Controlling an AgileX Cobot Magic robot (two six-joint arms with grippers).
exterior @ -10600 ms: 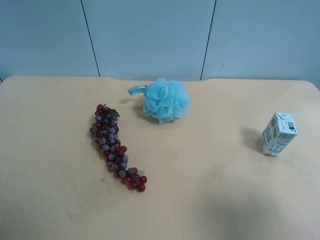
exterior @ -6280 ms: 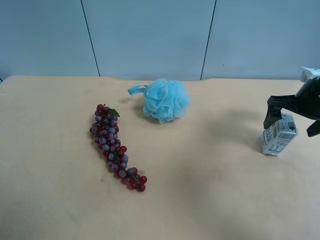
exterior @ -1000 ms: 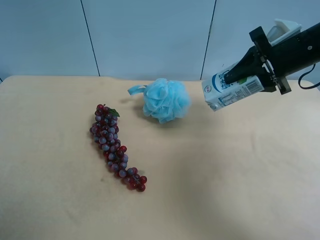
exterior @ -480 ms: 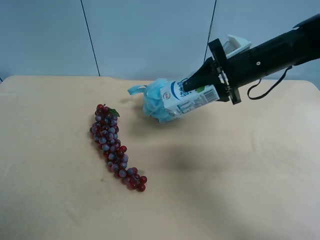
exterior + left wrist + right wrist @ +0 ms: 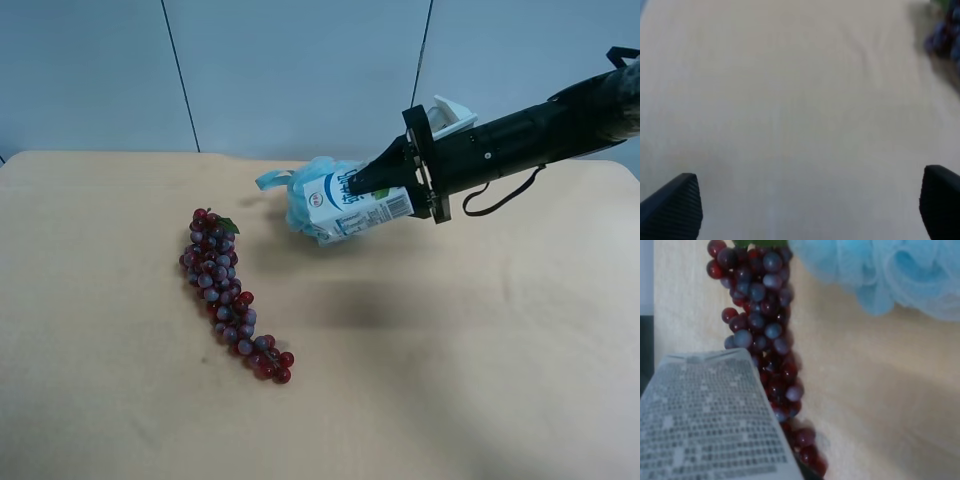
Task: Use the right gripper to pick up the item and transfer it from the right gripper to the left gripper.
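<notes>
The item is a white and blue milk carton point(image 5: 356, 205). My right gripper point(image 5: 392, 185), on the arm at the exterior high view's right, is shut on it and holds it tilted in the air above the table, in front of the blue bath sponge. The carton fills the near corner of the right wrist view point(image 5: 710, 420). My left gripper point(image 5: 805, 210) is open, with only its two dark fingertips point(image 5: 672, 205) showing over bare table; it is out of the exterior high view.
A bunch of red and purple grapes point(image 5: 228, 288) lies on the table's left half and shows in the right wrist view point(image 5: 765, 340). A blue mesh bath sponge point(image 5: 305, 190) sits at the back middle, partly behind the carton. The tan table point(image 5: 480, 350) ends at a blue wall.
My right gripper picked the carton up from the table's right side, lifted it and carried it left toward the middle. In the last half second it moved a little further left.
</notes>
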